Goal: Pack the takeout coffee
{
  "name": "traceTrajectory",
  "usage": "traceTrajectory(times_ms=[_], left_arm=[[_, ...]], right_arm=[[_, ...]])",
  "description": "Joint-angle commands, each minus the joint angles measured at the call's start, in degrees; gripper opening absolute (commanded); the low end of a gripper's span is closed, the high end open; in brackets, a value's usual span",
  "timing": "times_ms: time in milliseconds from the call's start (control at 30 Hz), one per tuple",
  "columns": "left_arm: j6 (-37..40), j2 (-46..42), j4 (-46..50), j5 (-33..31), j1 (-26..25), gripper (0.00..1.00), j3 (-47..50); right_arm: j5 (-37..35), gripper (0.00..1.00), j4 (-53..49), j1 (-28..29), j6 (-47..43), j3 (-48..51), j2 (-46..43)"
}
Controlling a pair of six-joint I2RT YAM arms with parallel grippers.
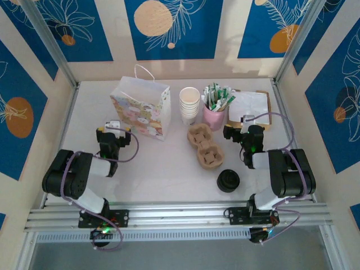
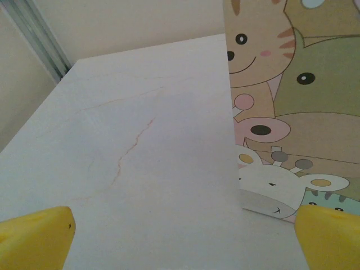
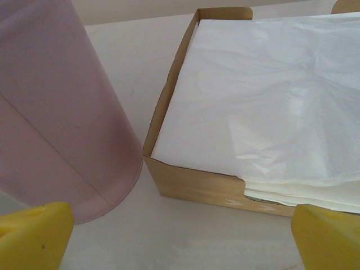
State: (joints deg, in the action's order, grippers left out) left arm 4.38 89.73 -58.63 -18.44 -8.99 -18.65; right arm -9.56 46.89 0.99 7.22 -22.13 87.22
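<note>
A gift bag [image 1: 142, 109] printed with cartoon animals stands upright at the back left. A stack of white paper cups [image 1: 189, 103] is to its right. A brown two-cup carrier [image 1: 203, 145] lies in the middle and a stack of black lids [image 1: 228, 181] near the front. My left gripper [image 1: 114, 129] is open just left of the bag, low over the table. In the left wrist view the bag [image 2: 292, 112] rises on the right between my open left gripper [image 2: 183, 247]. My right gripper [image 1: 241, 128] is open and empty, facing the pink cup and napkin tray.
A pink cup [image 1: 215, 116] holds green-and-white sachets; in the right wrist view the pink cup [image 3: 62, 112] stands left of a brown tray of white napkins [image 3: 197, 183]. My right gripper [image 3: 180, 250] hovers before the gap between them. Walls enclose the table on three sides.
</note>
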Motion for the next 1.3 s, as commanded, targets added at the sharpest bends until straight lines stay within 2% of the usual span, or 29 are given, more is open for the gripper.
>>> traceTrajectory(times_ms=[0,967,1067,1167,1267], left_arm=[[-1.2,0.2,0.1,0.6,0.6,1.0,-0.9],[-1.2,0.3,0.0,0.6,0.6,1.0,-0.9],[-0.3,-1.1,-0.9,2.6,0.6,1.0,0.1],[-0.2,-8.1,5.4,2.6,0.4,1.0,0.4],[-2.5,-16.7,15.7,1.2,0.4,1.0,-0.3]], right_arm=[[0.9,0.99,0.2,-0.2,-1.1,-1.3,0.0],[0.8,0.99,0.6,-0.2,-1.1,-1.1,-0.1],[-1.5,0.99,-3.5,0.8,-1.4,-2.0,-3.2],[-4.8,0.99,-10.9,2.5,-1.3,-2.4,-9.9],[-10.0,0.99,-23.4,2.7,3.1,-4.1,-16.4]])
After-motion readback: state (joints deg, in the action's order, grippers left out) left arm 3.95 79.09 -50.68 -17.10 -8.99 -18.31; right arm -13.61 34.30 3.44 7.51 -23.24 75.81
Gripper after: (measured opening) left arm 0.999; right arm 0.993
